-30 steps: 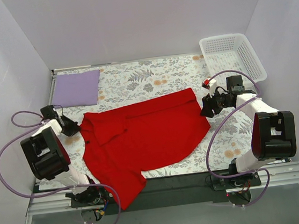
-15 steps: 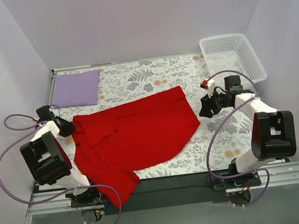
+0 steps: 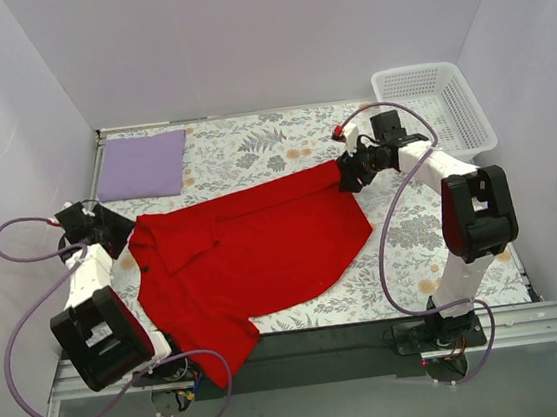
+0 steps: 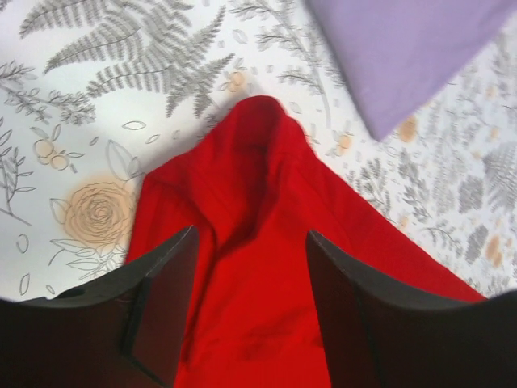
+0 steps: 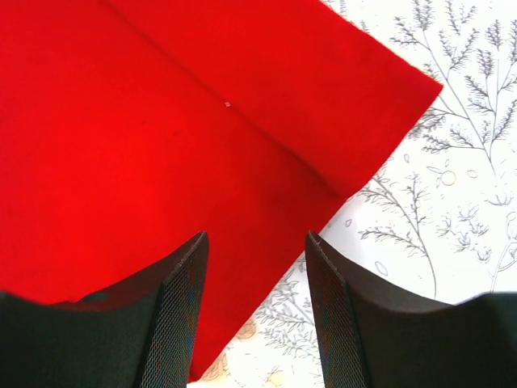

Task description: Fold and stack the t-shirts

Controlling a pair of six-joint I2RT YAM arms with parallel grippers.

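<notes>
A red t-shirt (image 3: 249, 257) lies spread flat across the middle of the floral tablecloth, one sleeve hanging over the near edge. My left gripper (image 3: 122, 229) hovers open at the shirt's left corner; in the left wrist view its jaws (image 4: 252, 238) straddle a raised fold of red cloth (image 4: 258, 186) without pinching it. My right gripper (image 3: 346, 174) is open over the shirt's far right corner. The right wrist view shows that gripper (image 5: 256, 238) above the shirt's edge (image 5: 161, 121), holding nothing. A folded purple t-shirt (image 3: 143, 165) lies at the far left.
A white plastic basket (image 3: 468, 106) stands at the far right corner. Grey walls close in the table on the left, back and right. The purple shirt's corner (image 4: 404, 48) shows just beyond the left gripper. A black rail (image 3: 324, 339) runs along the near edge.
The left gripper dragged the red shirt leftward, then opened and let go of it. The right arm swung from beside the shirt's right edge up to its far right corner.
</notes>
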